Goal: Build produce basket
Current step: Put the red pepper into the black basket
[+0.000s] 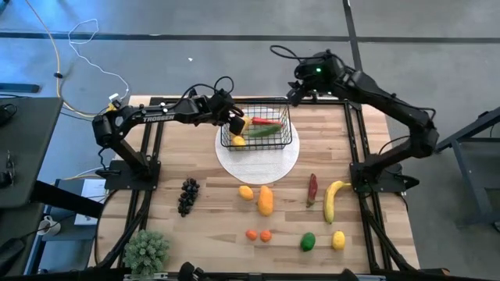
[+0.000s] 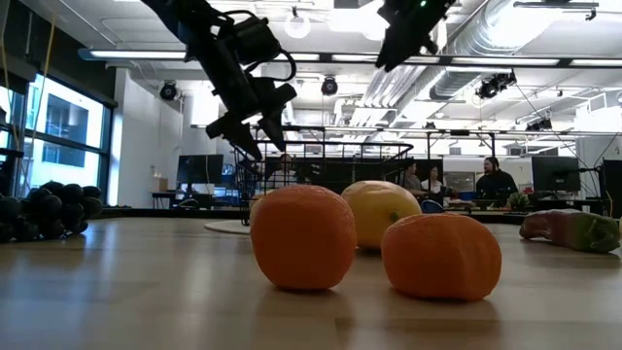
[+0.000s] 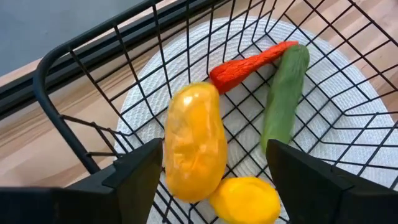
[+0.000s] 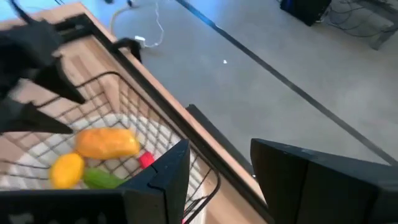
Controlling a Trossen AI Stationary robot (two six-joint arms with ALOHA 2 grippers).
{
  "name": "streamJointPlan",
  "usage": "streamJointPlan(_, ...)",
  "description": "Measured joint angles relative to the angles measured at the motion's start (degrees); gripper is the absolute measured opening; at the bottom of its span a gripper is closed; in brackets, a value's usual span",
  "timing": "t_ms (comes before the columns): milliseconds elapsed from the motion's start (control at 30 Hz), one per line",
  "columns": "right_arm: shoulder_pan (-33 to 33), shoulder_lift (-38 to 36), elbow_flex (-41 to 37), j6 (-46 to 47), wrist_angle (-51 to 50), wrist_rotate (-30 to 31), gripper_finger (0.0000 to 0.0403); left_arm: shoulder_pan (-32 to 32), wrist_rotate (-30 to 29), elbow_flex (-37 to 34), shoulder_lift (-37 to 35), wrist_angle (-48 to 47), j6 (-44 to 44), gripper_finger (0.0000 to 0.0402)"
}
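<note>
The black wire basket [image 1: 290, 129] stands on a round white plate [image 1: 262, 161] at the table's far middle. In it lie a red chilli [image 3: 249, 62], a green cucumber [image 3: 283, 99], a yellow lemon [image 3: 245, 199] and an orange-yellow oblong fruit [image 3: 193, 149]. My left gripper [image 1: 237, 121] hangs open just above the basket's left part, its fingers standing on either side of the oblong fruit. In the right wrist view that fruit [image 4: 106, 142] lies apart from the left fingers. My right gripper [image 1: 298, 92] is open and hovers high over the basket's far right corner.
On the near half of the table lie dark grapes [image 1: 188, 195], a lemon [image 1: 246, 192], an orange fruit [image 1: 266, 200], two small oranges [image 1: 258, 234], a dark red chilli [image 1: 312, 189], a banana [image 1: 334, 200], a lime [image 1: 308, 242] and another lemon [image 1: 337, 240]. A potted plant [image 1: 146, 250] stands at the near left corner.
</note>
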Motion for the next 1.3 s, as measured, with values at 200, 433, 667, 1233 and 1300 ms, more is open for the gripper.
streamJointPlan(200, 1.3, -5.0, 0.0, 5.9, -5.0, -4.6, 0.0151, 0.0, 2.0, 4.7, -0.1, -2.1, 3.1, 0.0271)
streamJointPlan(433, 5.3, -6.6, 0.0, 12.0, -13.4, -8.2, 0.0151, -0.2, 3.2, 13.5, -0.3, -13.2, 8.4, 0.0271)
streamJointPlan(667, 10.8, -6.5, -0.7, 17.4, -21.5, -10.8, 0.0151, -0.2, 0.9, 19.0, -5.0, -20.7, 11.5, 0.0271)
streamJointPlan(1233, 31.5, -6.3, -3.2, 50.0, -30.1, -3.4, 0.0151, -2.4, 7.2, 6.8, -22.2, -20.9, 6.1, 0.0271)
streamJointPlan(1300, 34.0, -6.3, -5.1, 54.9, -29.8, -3.3, 0.0151, -3.6, 7.3, 4.0, -24.0, -19.8, 5.3, 0.0271)
